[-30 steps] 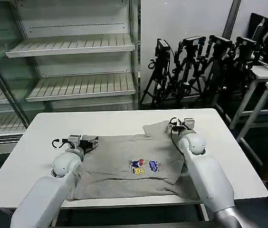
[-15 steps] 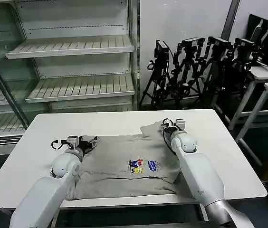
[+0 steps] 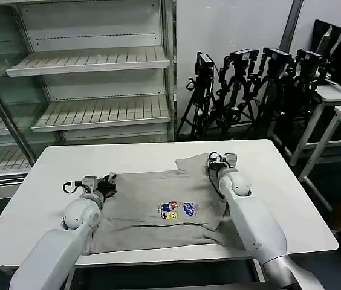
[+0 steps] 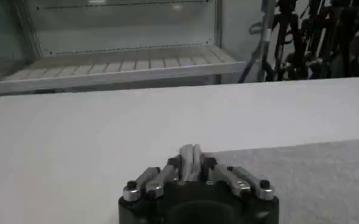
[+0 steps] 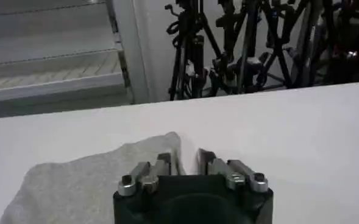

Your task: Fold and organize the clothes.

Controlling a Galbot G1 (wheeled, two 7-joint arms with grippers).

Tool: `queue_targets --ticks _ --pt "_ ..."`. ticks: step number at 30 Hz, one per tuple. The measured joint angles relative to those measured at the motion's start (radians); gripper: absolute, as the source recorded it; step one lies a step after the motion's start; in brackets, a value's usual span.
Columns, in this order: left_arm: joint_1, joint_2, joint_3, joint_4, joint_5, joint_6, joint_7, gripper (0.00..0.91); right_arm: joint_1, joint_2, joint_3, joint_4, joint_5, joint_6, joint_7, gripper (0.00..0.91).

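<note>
One light grey shirt [image 3: 164,208] with a small multicolour chest print [image 3: 178,210] lies flat on the white tabletop [image 3: 279,175], its long axis running side to side across the robot's front. Both arms are at work, one at each far corner of the garment. Left gripper [image 3: 104,184]: at the shirt's far left corner; in the left wrist view the left gripper [image 4: 189,159] has its jaws pressed fully together, with the grey cloth edge lying right at their tips, though whether any fabric is pinched between them cannot be told. Right gripper [image 3: 217,162]: at the far right corner, where a loose flap of cloth [image 3: 191,164] is rumpled and partly turned inward; in the right wrist view the right gripper [image 5: 188,161] shows a narrow gap between its jaws, the raised fold of fabric [image 5: 106,176] lying just beside and partly in front of them, not clamped. Judged relation for the next move: the shirt body extends from both jaws back toward the robot, so a fold would carry the far edge toward the near hem. Empty shelving [image 3: 98,84] and tripods [image 3: 249,84] stand behind the tabletop
</note>
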Motion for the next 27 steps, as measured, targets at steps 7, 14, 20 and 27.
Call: queue_targets --ticks 7,14,20,27 --pt "0.014 0.005 -0.014 -0.020 -0.022 0.000 0.002 0.020 -0.018 -0.006 0.010 0.021 0.032 0.029 -0.011 0.000" --pt "0.038 0.020 -0.034 -0.071 -0.052 -0.002 0.001 0.020 -0.042 -0.013 0.014 0.062 0.044 0.103 -0.013 0.000" --pt "0.063 0.036 -0.057 -0.130 -0.075 -0.018 0.002 0.020 -0.063 -0.030 0.024 0.130 0.047 0.179 -0.012 0.000" --pt "0.093 0.063 -0.093 -0.221 -0.102 -0.033 0.004 0.020 -0.126 -0.072 0.042 0.255 0.032 0.236 -0.022 0.000"
